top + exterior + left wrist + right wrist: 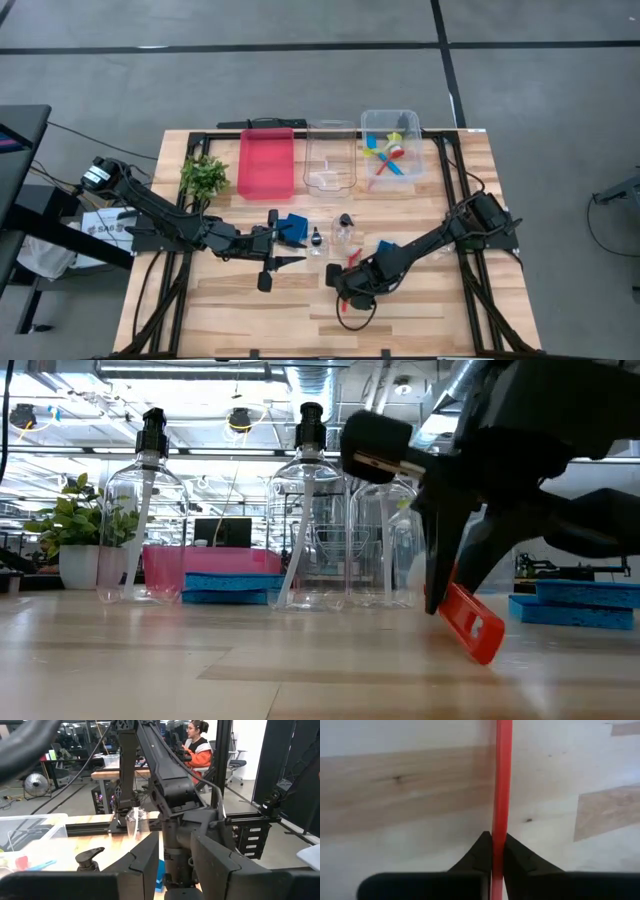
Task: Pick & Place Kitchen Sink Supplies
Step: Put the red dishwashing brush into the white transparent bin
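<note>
A thin red brush (pixel 344 306) is near the table's front middle, with my right gripper (pixel 345 296) shut on it. A blue sponge (pixel 385 247) lies flat to the right of it. A second blue sponge (pixel 232 588) lies flat on the table, beside two clear pump bottles (pixel 345 232) (pixel 316 240). My left gripper (pixel 288 250) hovers level above that sponge, open, with nothing between its fingers. My right gripper pinches the red brush's thin handle (pixel 499 827) between its two fingertips, one on each side. The fingers (pixel 440 575) come from above, slanting down. The handle's flat end (pixel 472 625) sticks out below them, tilted down toward the table top.
Along the far edge stand a red tray (pixel 266 162), a clear bin (pixel 330 155) and a clear bin holding brushes (pixel 392 150). A small green plant (pixel 205 178) is at the far left. A person in orange (pixel 197 747) sits beyond the table.
</note>
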